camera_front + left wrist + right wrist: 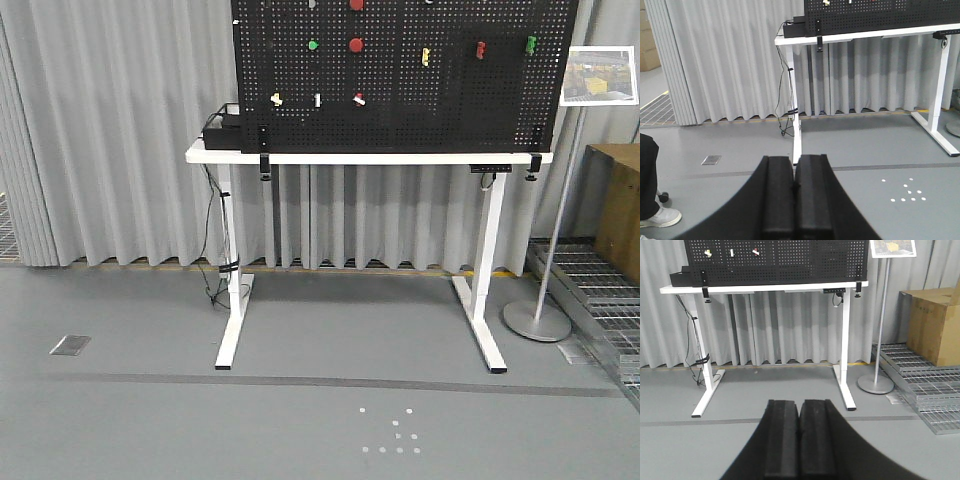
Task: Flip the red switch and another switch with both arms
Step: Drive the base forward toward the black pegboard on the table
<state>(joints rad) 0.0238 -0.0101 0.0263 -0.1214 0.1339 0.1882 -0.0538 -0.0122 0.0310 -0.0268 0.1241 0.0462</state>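
Jaws together, left gripper [794, 161] and right gripper [799, 403] are facing red switch [358, 98] and white switch [277, 98], high and well ahead.

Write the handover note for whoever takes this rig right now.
Left end effector: shut, holding nothing.
Right end effector: shut, holding nothing.
Both are well back from the black pegboard, which stands on the white table across the open floor.
The red switch sits in the board's bottom row. The white toggle with the yellow mark is in the same row, further left.
Done: neither switch reached; lever positions cannot be read from here.
Left: close in on the board and toggle both, probably left arm on the yellow-marked toggle and right arm on the red.
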